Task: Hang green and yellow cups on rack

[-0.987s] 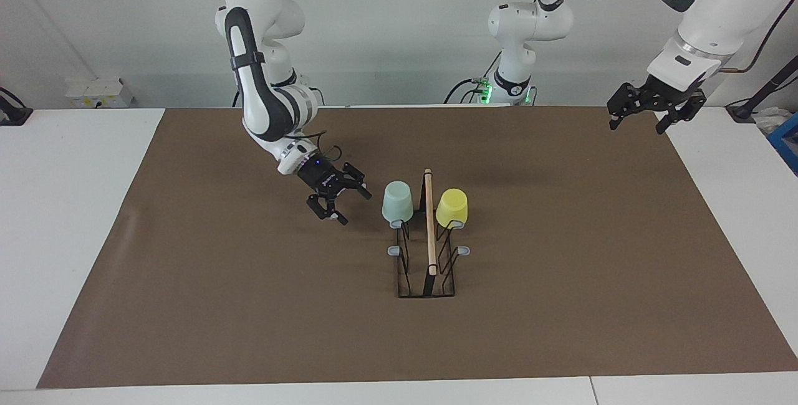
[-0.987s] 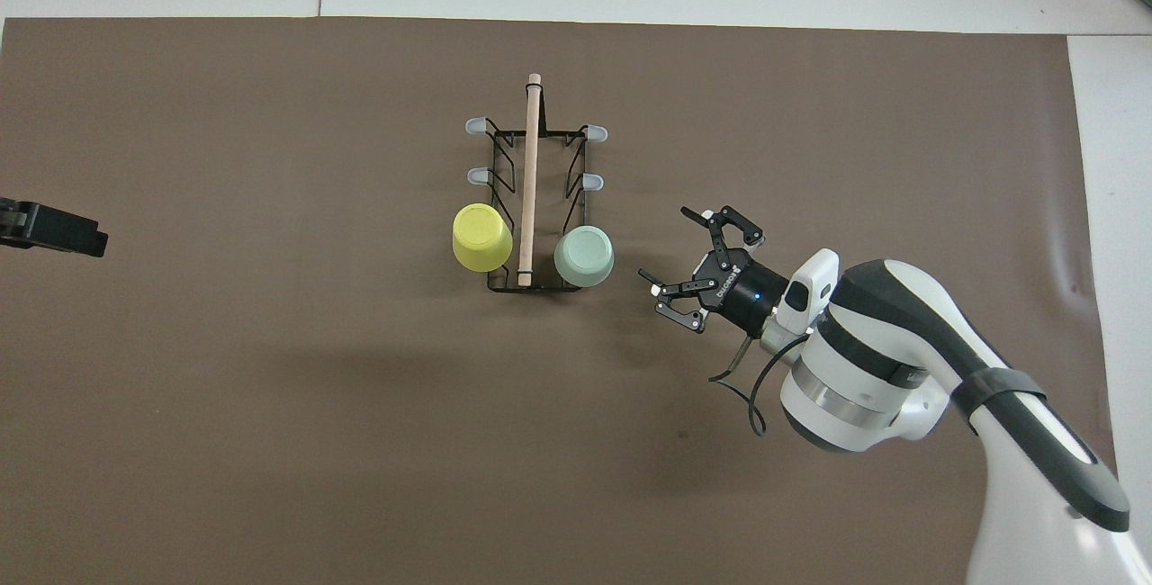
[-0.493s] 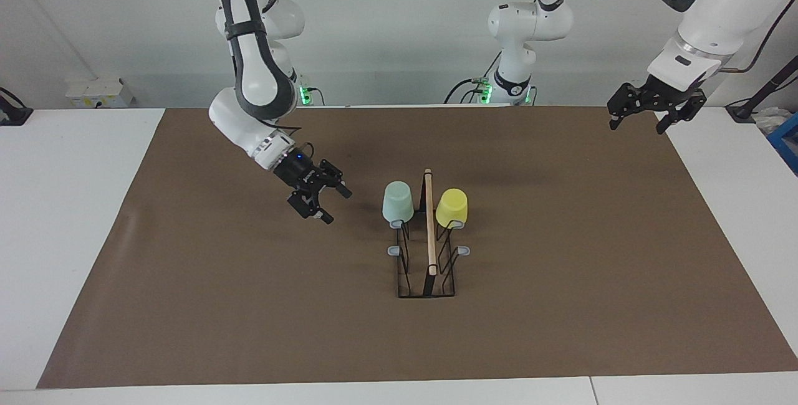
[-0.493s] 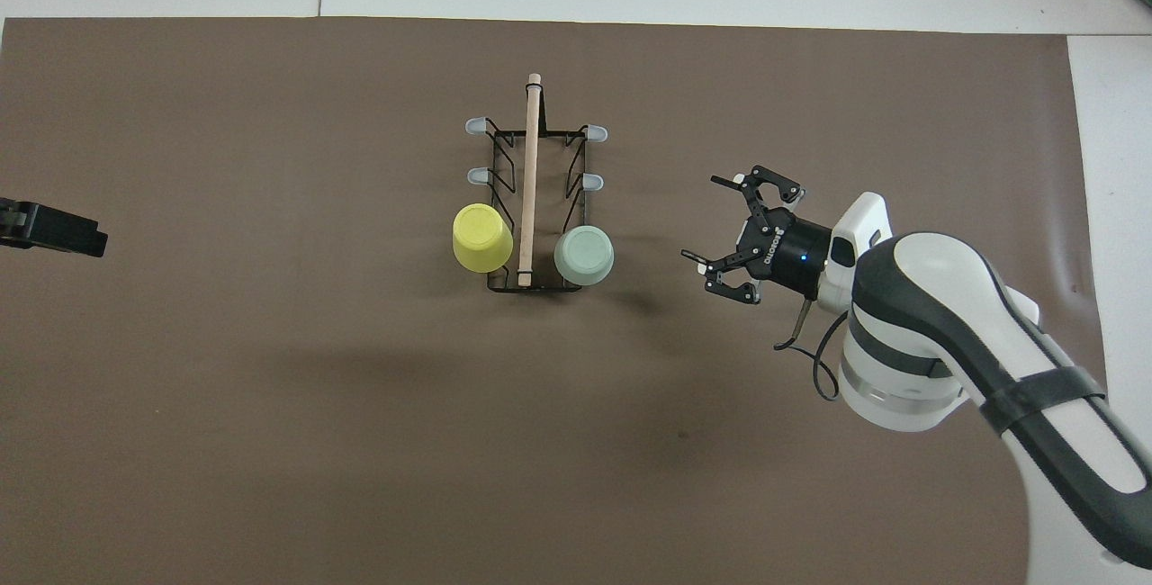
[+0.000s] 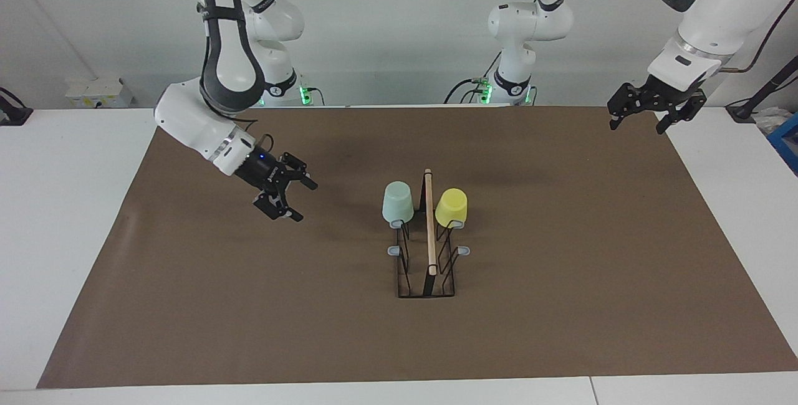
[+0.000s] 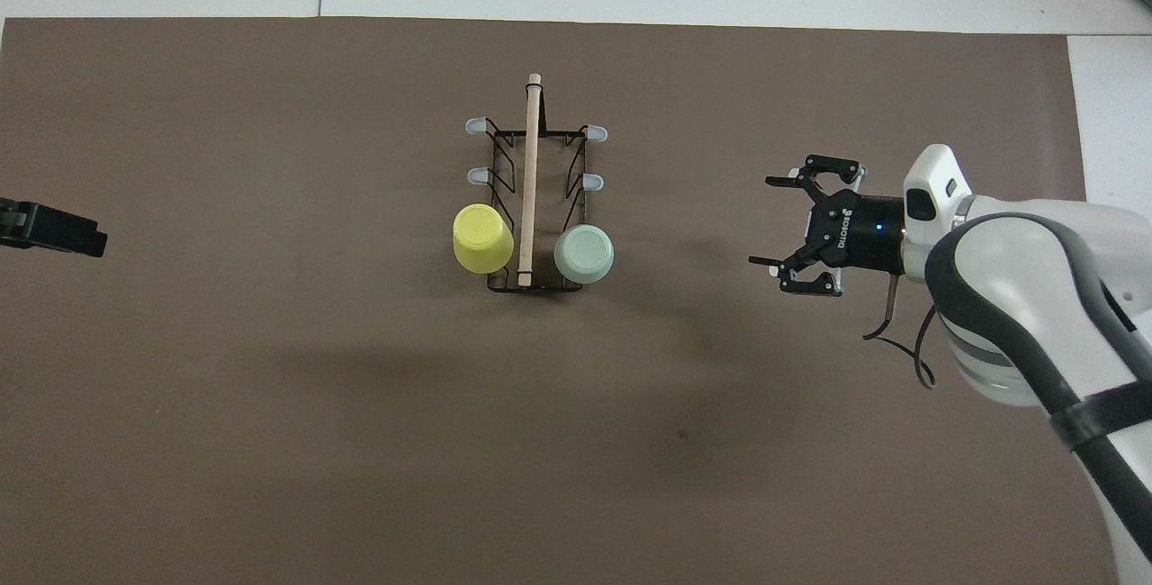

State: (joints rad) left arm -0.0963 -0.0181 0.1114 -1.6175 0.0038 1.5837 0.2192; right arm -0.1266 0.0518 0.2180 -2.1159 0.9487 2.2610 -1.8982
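Note:
The rack (image 5: pixel 429 268) stands mid-table on the brown mat, its wooden rod (image 6: pixel 529 171) running away from the robots. The mint green cup (image 5: pixel 398 203) hangs upside down on the prong nearest the robots, toward the right arm's end; it also shows in the overhead view (image 6: pixel 584 255). The yellow cup (image 5: pixel 452 207) hangs likewise on the other side (image 6: pixel 483 238). My right gripper (image 5: pixel 303 201) (image 6: pixel 763 220) is open and empty over the mat, apart from the green cup. My left gripper (image 5: pixel 637 126) waits open and empty over the mat's edge.
Four grey-tipped prongs (image 6: pixel 592 180) of the rack are bare. A third robot arm (image 5: pixel 520 50) stands at the robots' edge of the table. The brown mat (image 5: pixel 592 280) covers most of the white table. A white box (image 5: pixel 100 90) sits by the wall.
My right gripper has drawn away from the green cup toward the right arm's end of the table, still open. The cups, rack and left arm have not moved.

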